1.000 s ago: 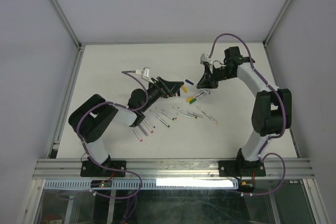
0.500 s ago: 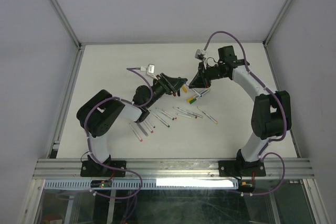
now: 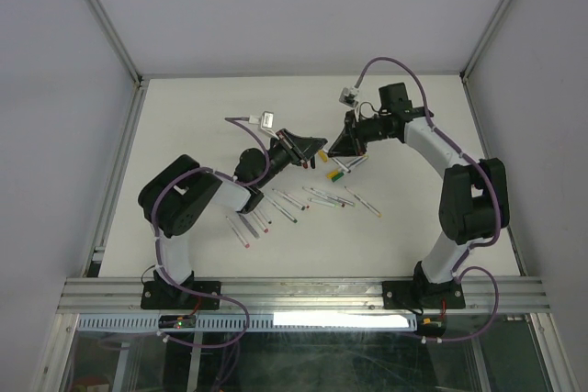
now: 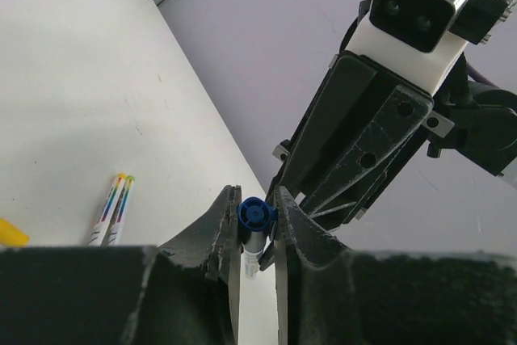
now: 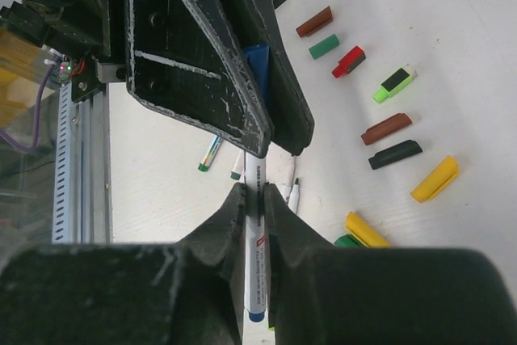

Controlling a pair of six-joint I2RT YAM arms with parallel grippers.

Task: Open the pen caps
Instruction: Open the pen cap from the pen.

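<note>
- Two grippers, one pen: the left gripper is clamped on the blue cap, a finger pressed on each side, no gap showing in its wrist view.
- The right gripper is pinched tight on the white barrel of that same pen, a bit back from the cap end, tail pointing to 6 o'clock in its own view.
- They sit nose to nose over the table, around the middle of it in the top view (the cap is too tiny to make out from up there).
- Step in hand, as I read it: pulling the cap off. I'd draw the two arms apart dead straight along the barrel, no sideways bending, or that skinny barrel may pivot or slide in the right grip. Start slow, no yank. A small twist could help if it sticks.
- Further out: loose caps (brown, green, red, yellow, black) lie scattered from 1 to 4 o'clock of the held pen in the right wrist view, so part of the job looks done.
- The other pens lie in a loose row at 6 o'clock of the grippers in the top view; which are capped I can't tell.
</note>
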